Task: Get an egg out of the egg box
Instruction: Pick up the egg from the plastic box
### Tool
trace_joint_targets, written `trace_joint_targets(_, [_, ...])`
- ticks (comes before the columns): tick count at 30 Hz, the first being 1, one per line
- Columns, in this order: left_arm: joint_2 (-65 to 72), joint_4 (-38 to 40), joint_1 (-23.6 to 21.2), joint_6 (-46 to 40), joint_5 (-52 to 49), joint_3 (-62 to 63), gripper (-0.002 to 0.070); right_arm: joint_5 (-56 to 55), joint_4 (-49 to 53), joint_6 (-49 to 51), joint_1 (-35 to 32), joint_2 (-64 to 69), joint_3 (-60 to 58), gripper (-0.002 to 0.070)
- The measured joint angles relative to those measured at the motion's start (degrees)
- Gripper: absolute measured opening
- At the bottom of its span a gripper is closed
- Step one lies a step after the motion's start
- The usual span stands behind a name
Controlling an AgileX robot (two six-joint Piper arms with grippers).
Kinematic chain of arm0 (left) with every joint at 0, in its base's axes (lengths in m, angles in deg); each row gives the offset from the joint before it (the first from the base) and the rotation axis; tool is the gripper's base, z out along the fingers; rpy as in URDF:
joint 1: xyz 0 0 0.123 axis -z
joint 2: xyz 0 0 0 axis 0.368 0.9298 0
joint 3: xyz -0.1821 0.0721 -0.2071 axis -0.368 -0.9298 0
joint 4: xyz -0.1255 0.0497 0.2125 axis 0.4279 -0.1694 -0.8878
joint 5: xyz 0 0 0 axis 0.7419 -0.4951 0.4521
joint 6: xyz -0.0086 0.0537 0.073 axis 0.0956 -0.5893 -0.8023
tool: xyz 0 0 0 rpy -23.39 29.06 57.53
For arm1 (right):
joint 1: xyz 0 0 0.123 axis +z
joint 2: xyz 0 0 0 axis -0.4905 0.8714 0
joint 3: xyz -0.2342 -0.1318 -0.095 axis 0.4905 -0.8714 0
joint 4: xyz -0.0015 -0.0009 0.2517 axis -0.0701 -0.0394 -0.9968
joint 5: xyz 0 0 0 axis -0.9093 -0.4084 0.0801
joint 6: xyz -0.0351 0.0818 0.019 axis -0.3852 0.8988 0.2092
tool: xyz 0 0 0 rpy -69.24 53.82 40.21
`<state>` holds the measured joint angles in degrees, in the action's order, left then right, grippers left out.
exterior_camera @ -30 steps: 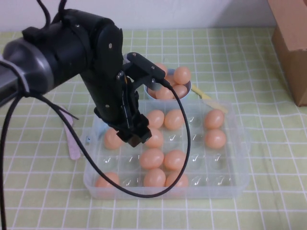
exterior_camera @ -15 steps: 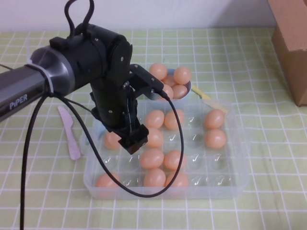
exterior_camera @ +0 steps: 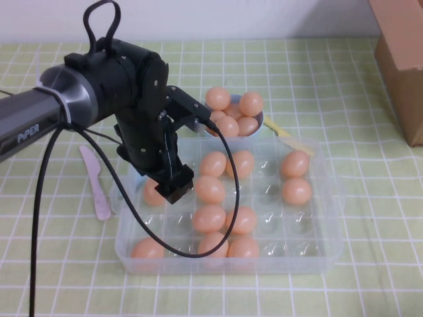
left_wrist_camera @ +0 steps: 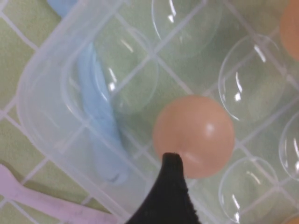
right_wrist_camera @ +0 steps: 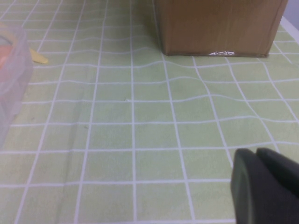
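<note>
Since the earlier frame, left gripper point(exterior_camera: 173, 187) has shifted left over egg box point(exterior_camera: 328, 251), above the egg point(left_wrist_camera: 194, 136); fingers fully open. Right gripper point(right_wrist_camera: 264, 186) rests closed above the tablecloth point(right_wrist_camera: 117, 116).

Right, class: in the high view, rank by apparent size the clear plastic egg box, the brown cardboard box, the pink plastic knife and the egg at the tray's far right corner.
1. Clear plastic egg box.
2. Brown cardboard box, cropped, so unsure.
3. Pink plastic knife.
4. Peach-orange egg.
The left gripper hovers over the tray; the right gripper is parked.
</note>
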<state>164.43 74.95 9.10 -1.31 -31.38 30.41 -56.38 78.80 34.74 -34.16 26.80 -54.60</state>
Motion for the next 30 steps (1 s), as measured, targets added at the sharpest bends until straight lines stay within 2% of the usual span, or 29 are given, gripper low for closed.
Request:
trace_joint_targets(17, [4.5, -0.2, -2.0, 0.0, 1.9, 0.1, 0.0548, 0.0, -0.1, 0.0, 0.0, 0.0, 0.0, -0.0018])
trace_joint_targets(19, [4.5, -0.1, -2.1, 0.0, 2.0, 0.2, 0.0509, 0.0, -0.1, 0.0, 0.0, 0.0, 0.0, -0.0018])
trace_joint_targets(24, [4.5, -0.2, -2.2, 0.0, 2.5, 0.4, 0.0335, 0.0, -0.1, 0.0, 0.0, 0.0, 0.0, -0.0018])
trace_joint_targets(25, [4.5, -0.2, -2.2, 0.0, 2.5, 0.4, 0.0317, 0.0, -0.1, 0.0, 0.0, 0.0, 0.0, -0.0018])
trace_joint_targets(30, [1.6, -0.2, -1.6, 0.0, 2.3, 1.1, 0.0318, 0.0, -0.1, 0.0, 0.0, 0.0, 0.0, -0.0018])
